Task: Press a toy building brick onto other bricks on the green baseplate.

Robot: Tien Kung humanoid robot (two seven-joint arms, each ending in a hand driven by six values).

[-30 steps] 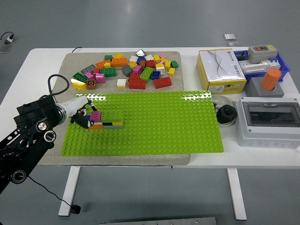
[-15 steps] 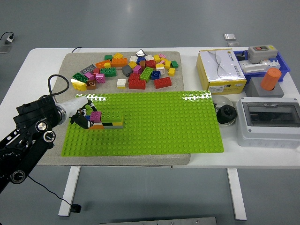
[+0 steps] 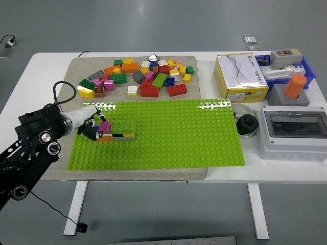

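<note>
I assess this as a robotics lab or test room: a bare grey floor [image 3: 168,25], a plain white desk [image 3: 46,66] on a metal frame, a grey electrical enclosure [image 3: 292,131], a push-button switch box [image 3: 286,58] in a blue bin [image 3: 308,69], and loose cabling [image 3: 62,88].

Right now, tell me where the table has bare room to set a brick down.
Free: most of the green baseplate, everything right of the small brick stack, and the near table strip. Crowded: the loose brick pile behind the baseplate, the boxes at right, and the baseplate's left end, where the left hand sits at the stack.
</note>
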